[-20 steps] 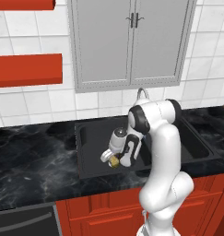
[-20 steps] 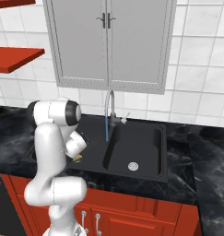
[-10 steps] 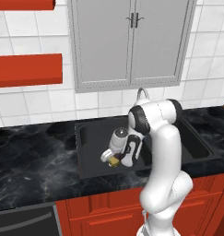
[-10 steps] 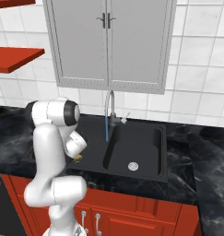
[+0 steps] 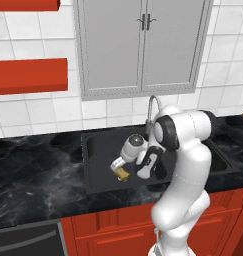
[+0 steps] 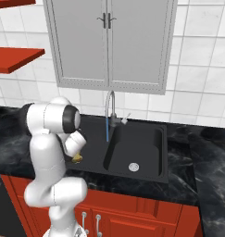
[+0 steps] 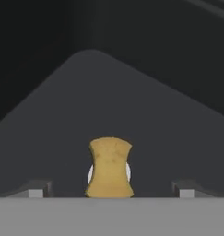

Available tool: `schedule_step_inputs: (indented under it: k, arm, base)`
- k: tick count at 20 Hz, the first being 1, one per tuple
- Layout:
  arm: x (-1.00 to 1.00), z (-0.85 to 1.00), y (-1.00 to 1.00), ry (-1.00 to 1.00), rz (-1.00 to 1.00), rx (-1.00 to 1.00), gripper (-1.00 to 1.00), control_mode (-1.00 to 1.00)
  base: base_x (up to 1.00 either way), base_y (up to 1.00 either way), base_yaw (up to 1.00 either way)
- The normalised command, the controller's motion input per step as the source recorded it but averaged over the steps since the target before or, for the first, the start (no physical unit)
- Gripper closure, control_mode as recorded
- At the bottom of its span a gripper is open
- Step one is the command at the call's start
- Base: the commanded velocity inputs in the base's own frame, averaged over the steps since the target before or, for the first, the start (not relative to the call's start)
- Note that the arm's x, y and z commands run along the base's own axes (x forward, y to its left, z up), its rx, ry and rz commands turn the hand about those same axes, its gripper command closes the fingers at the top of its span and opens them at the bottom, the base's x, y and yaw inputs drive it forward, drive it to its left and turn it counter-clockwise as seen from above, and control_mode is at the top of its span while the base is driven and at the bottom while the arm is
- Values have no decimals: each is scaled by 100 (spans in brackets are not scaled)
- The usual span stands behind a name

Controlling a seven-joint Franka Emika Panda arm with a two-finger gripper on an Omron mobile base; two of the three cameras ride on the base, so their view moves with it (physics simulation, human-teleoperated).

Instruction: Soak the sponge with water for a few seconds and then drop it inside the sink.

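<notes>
The small yellow-tan sponge (image 7: 109,167) lies in the black sink's (image 5: 99,150) left basin, partly covering a round pale drain behind it. My gripper (image 7: 111,188) is open. Its two fingertips (image 7: 37,187) stand wide apart on either side of the sponge, and neither touches it. From the left base view the gripper (image 5: 120,167) points down into the basin with the sponge (image 5: 123,174) just below it. In the right base view the sponge (image 6: 77,159) peeks out under the hand, inside the sink (image 6: 146,139).
A curved grey faucet (image 6: 110,104) stands behind the sink, and a thin blue stream of water (image 6: 107,130) runs from it down to the left of the right basin. Black marble counter (image 5: 33,170) surrounds the sink. Grey cabinets (image 5: 143,45) hang above.
The jaws have opened wide off the sponge, which now sits loose between them. The arm has clearly moved.
</notes>
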Motion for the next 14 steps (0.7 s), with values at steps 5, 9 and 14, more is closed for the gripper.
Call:
schedule_step_inputs:
  k: [5, 9, 14]
  arm:
    - [19, 69, 13, 0, 0, 0, -100, -100]
    - [24, 86, 16, 2, 0, 0, -100, -100]
    - [32, 93, 13, 4, 0, 0, -100, -100]
  base:
    - [0, 0, 0]
    - [0, 0, 0]
    - [0, 0, 0]
